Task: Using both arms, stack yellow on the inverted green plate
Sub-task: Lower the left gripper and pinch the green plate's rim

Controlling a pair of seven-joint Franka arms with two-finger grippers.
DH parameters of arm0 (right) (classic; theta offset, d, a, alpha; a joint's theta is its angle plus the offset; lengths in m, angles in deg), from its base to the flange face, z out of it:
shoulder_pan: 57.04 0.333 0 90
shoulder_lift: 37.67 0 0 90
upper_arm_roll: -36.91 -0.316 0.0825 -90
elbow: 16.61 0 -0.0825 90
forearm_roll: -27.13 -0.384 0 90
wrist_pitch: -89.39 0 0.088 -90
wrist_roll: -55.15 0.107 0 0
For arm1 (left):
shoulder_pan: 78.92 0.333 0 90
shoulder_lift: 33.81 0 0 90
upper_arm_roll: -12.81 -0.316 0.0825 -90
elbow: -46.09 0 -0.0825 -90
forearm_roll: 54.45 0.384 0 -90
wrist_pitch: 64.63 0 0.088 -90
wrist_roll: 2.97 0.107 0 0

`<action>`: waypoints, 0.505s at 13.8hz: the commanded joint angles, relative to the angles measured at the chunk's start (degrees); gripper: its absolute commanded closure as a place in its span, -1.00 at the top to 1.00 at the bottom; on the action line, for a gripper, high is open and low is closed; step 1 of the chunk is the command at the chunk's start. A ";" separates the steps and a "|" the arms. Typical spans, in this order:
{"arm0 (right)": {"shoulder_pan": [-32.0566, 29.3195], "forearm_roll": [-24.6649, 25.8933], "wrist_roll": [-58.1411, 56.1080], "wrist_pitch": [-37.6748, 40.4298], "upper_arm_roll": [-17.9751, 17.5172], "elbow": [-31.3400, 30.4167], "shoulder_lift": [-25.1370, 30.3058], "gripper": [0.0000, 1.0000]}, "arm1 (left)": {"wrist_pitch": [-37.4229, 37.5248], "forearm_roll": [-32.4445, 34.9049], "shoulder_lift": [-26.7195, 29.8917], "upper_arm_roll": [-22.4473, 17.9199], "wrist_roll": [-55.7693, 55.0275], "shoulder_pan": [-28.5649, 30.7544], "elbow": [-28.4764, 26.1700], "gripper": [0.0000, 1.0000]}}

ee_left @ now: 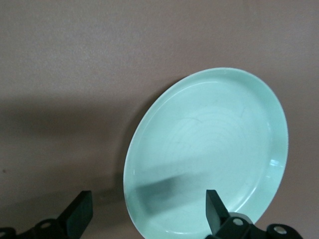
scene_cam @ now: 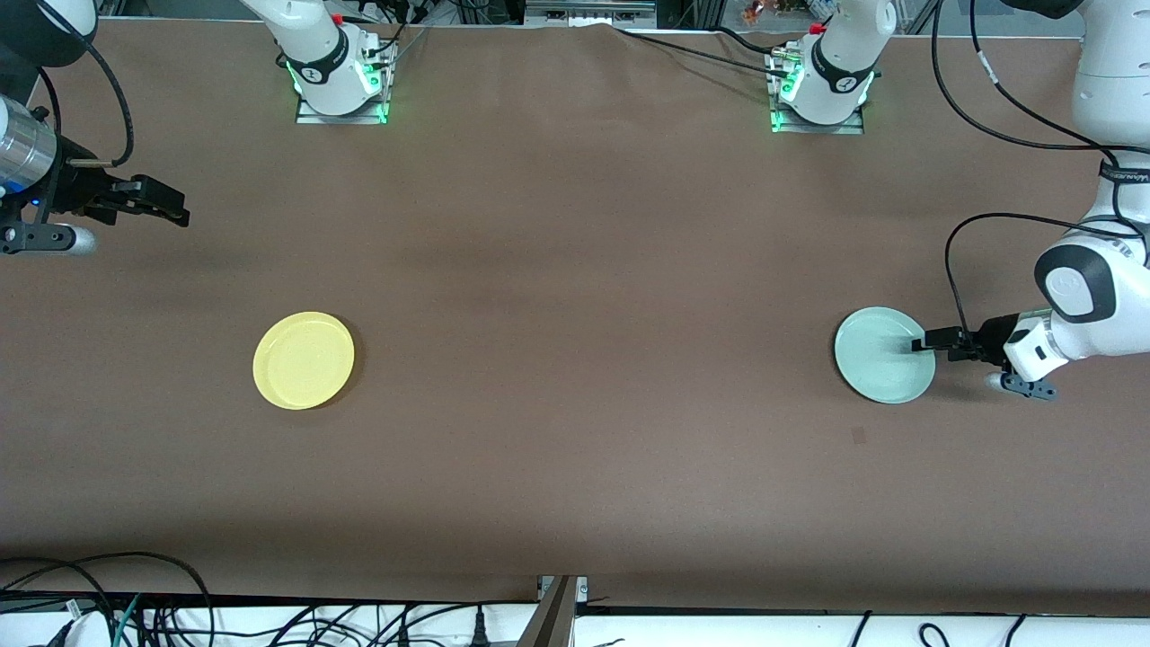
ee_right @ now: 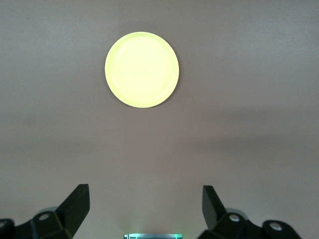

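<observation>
Cables (scene_cam: 180, 615) snake along the white strip at the table's front edge, the closest things to the front camera, from about 7 o'clock to 5 o'clock in that view. Above them stretches the table (scene_cam: 575, 270), covered in plain brown cloth with a faint dark mark near 4 o'clock.

On the cloth, toward the right arm's end at roughly 8 o'clock, the yellow plate (scene_cam: 304, 359) lies flat with its hollow side up, rim raised. Being round, it has no long axis to speak of. Toward the left arm's end, at roughly 4 o'clock, the green plate (scene_cam: 885, 354) also lies hollow side up; the left wrist view shows its inner face (ee_left: 209, 154) with faint concentric rings and a low rim all round. Both plates sit about equally near the front camera and well apart from each other.

Low at the green plate's outer rim, the left gripper (scene_cam: 925, 344) has its fingers spread wide, one fingertip (ee_left: 215, 209) over the plate's edge and the other over bare cloth; nothing is grasped.

Up in the air over the table's edge at the right arm's end, at about 9 o'clock, the right gripper (scene_cam: 166, 208) waits with its jaws released and empty, its camera looking down at the yellow plate (ee_right: 142, 69).

Both arm bases (scene_cam: 340, 76) stand at 12 o'clock, lit with green lamps, with frames and clutter at the table's top edge.
</observation>
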 commanded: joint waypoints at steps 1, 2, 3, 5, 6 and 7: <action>0.23 -0.10 0.92 1.00 0.05 0.63 -0.05 1.00 | -1.49 -0.82 0.78 0.10 2.25 0.20 -1.95 1.00; 0.23 -0.10 0.92 1.00 0.05 0.63 -0.05 1.00 | -1.49 -0.65 0.87 0.10 2.43 0.20 -2.04 1.00; 0.23 -0.10 0.92 1.00 0.05 0.63 -0.05 1.00 | -1.41 -0.65 1.04 0.10 2.43 0.20 -2.56 0.88; 0.23 -0.10 0.92 1.00 0.05 0.63 -0.05 1.00 | -1.41 -0.65 1.13 0.10 2.43 0.20 -3.01 0.40; 0.23 -0.10 0.92 1.00 0.05 0.63 -0.05 1.00 | -1.49 -0.56 1.13 0.01 2.43 0.20 -3.01 0.13; 0.23 -0.10 0.92 1.00 0.05 0.63 -0.05 1.00 | -1.41 -0.56 1.13 0.01 2.43 0.20 -3.01 -0.15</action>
